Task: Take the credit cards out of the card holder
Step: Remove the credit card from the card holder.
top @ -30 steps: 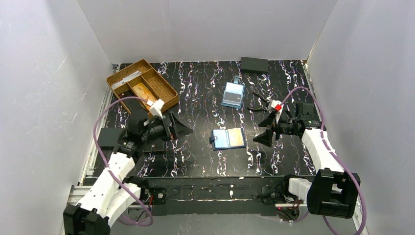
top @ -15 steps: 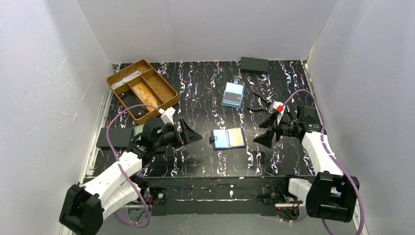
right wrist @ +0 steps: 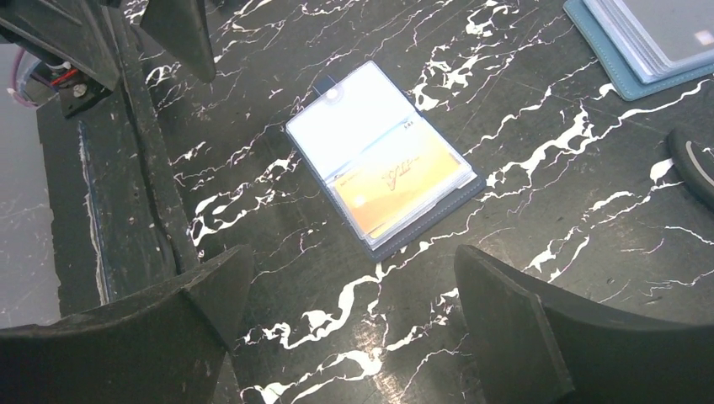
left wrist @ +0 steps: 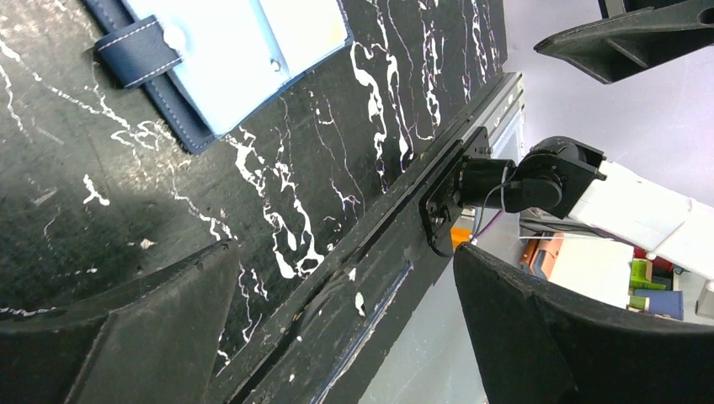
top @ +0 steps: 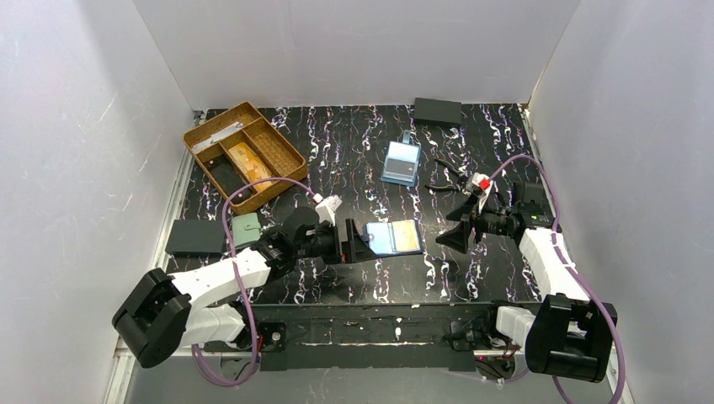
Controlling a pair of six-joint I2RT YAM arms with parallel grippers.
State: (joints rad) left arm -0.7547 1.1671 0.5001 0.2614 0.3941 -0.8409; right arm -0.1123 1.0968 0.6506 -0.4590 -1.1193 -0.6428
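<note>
My left tool is spread wide and grips nothing. It hangs low just left of the card holder, which lies open near the middle of the table. An orange card sits in the holder's right half. My right tool, also spread and empty, is right of the holder, apart from it.
</note>
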